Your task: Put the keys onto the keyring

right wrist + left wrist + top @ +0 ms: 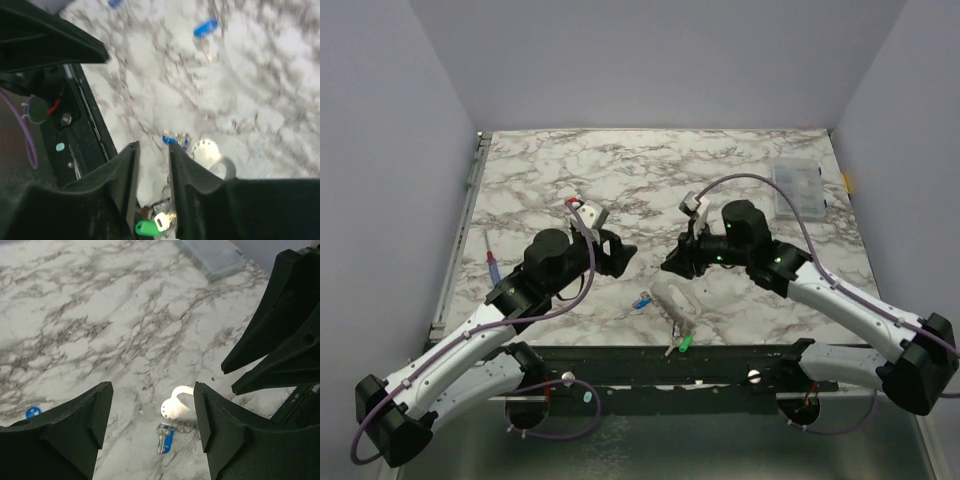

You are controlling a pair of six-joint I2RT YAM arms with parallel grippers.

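Lavender walls on three sides; white marble-veined table [650, 170] with a black rail along the near edge. Far left, a thin screwdriver [492, 262] lies clear of the work. Left pincer [623, 250] hangs above the table left of centre, fingers [95, 415] spread wide, nothing between them. Its wrist view shows one blue key [32, 412] off to its left, apart from the rest. The second blue key [642, 300] lies nearer centre, touching or just beside the keyring [672, 305] on a short bit of chain. Keyring: pale, whitish, elongated loop lying flat, long axis running far-to-near and slanting a little rightward toward the rail; its far end is rounded and dotted with small holes. At its near end, close to the rail, sit a green key [686, 343] and some bare metal bits; can't tell if they are already threaded on. Black key not found. Right pincer [668, 268] hovers just past the keyring's far end, pointing mostly sideways, to the left, fingers [127, 180] drawn close with only a narrow slit, gripping nothing. Judgement: the keyring lies toward the rail from both pincers and between them, the right one closer, so the right arm looks better placed to take it across its narrow width. Far right, a clear plastic box [798, 188], well apart.
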